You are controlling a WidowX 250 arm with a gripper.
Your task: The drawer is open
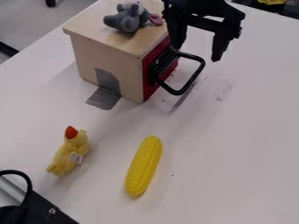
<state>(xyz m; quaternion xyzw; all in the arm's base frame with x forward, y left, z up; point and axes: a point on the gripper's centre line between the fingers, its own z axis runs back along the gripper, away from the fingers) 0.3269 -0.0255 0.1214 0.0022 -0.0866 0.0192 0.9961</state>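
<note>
1. One wooden box (96, 50) stands at 11 o'clock on the white table (234, 153); its red drawer front (147, 87) faces 2 o'clock and appears flush with the box, i.e. shut.
2. Black handle (192, 79): projects from the drawer front at 1 o'clock, beneath the gripper.
3. Gripper (196, 54): positioned at 1 o'clock, fingers spread apart, nothing between them. Contact with the handle: cannot be determined.
4. Adjacent obstructions: the box, beside the gripper; the gray plush animal (125, 19), on the box top between 11 and 12 o'clock, its pink part near the gripper.
5. Gray tape (105, 97): runs from the box wall onto the table at 10 o'clock.
6. Other items: yellow plush bird (63, 155), lying at 8 o'clock; yellow corn cob (144, 166), 6 o'clock; black hardware (46, 209), between 7 and 8 o'clock.
7. Labels: white tag (76, 158) on the bird, print illegible; faint dark marks (224, 89) on the table, 2 o'clock, also illegible.
</note>
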